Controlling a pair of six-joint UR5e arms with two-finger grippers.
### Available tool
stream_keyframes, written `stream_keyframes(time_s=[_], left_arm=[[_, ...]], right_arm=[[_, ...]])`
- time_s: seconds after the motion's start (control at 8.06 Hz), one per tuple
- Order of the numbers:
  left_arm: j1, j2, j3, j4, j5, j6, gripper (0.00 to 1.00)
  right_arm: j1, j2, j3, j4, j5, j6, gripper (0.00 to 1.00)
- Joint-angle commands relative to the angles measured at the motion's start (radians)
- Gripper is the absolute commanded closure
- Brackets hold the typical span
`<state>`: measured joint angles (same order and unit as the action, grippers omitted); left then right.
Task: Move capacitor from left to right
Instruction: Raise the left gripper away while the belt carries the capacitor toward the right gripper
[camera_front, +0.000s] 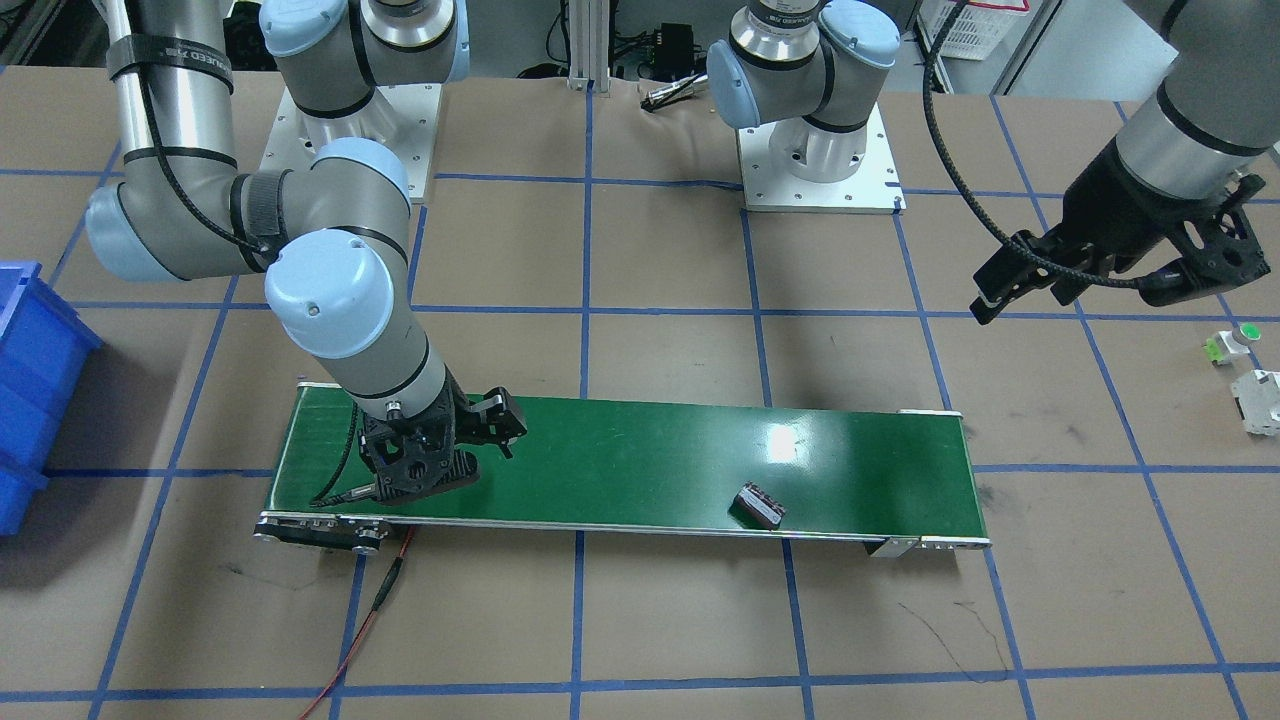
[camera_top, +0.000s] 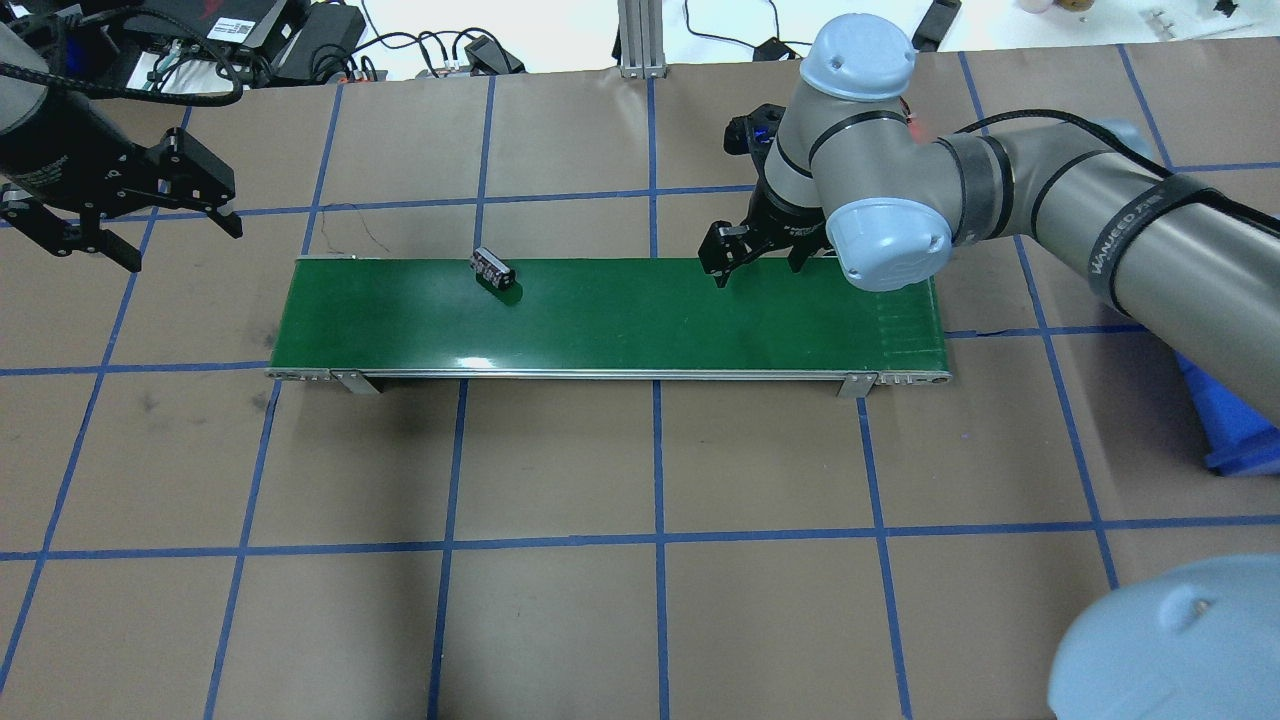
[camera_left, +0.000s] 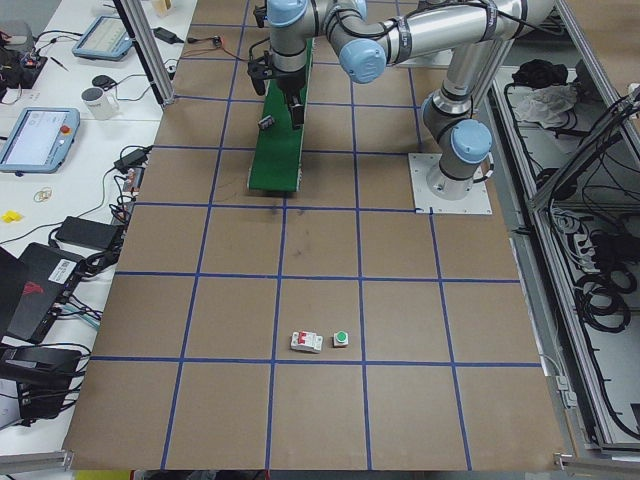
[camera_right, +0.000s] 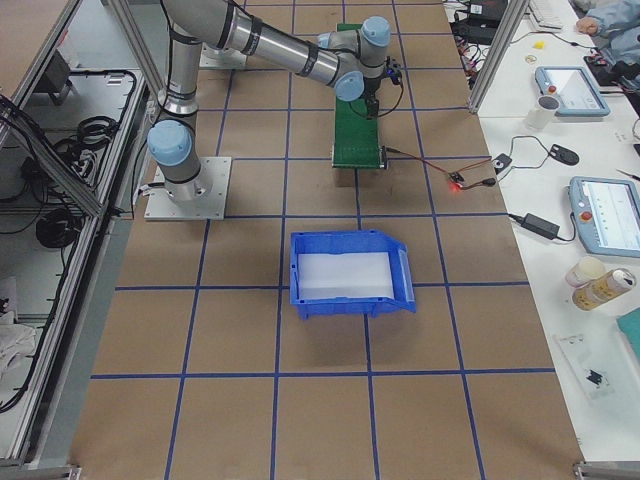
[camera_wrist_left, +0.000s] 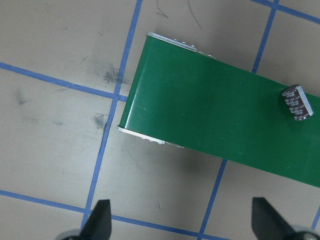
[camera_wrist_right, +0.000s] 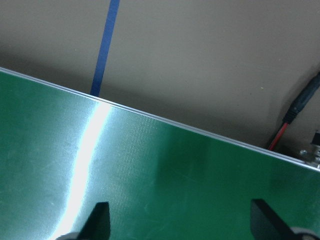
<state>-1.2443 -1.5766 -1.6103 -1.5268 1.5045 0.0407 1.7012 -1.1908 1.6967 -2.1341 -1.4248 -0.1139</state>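
Observation:
The capacitor (camera_front: 760, 505), a stubby dark brown piece with a pale end, lies on the green conveyor belt (camera_front: 620, 470) near the edge far from the robot, toward the left arm's end. It also shows in the overhead view (camera_top: 493, 270) and the left wrist view (camera_wrist_left: 298, 102). My left gripper (camera_top: 175, 235) is open and empty, raised above the table beyond the belt's left end; its fingertips (camera_wrist_left: 100, 220) stand wide apart. My right gripper (camera_top: 760, 265) is open and empty, low over the belt's right part, well apart from the capacitor.
A small white part with a green cap (camera_front: 1232, 343) and a white-grey block (camera_front: 1260, 400) lie on the table beyond the left gripper. A blue bin (camera_right: 350, 275) stands past the belt's right end. A red cable (camera_front: 370, 610) runs from the belt's right-arm end.

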Motion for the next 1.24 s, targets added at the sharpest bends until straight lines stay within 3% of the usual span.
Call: stream_keyframes(time_s=[0.0, 0.25, 0.5, 0.74, 1.12], left_arm=[[-0.033, 0.000, 0.000, 0.002, -0.009, 0.100, 0.00], [-0.081, -0.023, 0.001, 0.016, 0.006, 0.099, 0.00], [-0.084, -0.048, 0.003, 0.115, -0.009, 0.082, 0.00], [-0.090, -0.036, 0.000, 0.114, 0.008, 0.084, 0.00], [-0.089, -0.054, 0.001, 0.198, 0.009, 0.015, 0.00]], right_arm=[[0.000, 0.003, 0.003, -0.007, 0.003, 0.004, 0.00], [0.000, 0.007, 0.006, -0.007, 0.020, 0.004, 0.00], [-0.005, 0.011, 0.005, -0.010, 0.042, 0.007, 0.00], [-0.070, 0.010, 0.005, -0.010, 0.137, -0.010, 0.00], [-0.072, 0.008, 0.005, -0.012, 0.138, -0.010, 0.00]])
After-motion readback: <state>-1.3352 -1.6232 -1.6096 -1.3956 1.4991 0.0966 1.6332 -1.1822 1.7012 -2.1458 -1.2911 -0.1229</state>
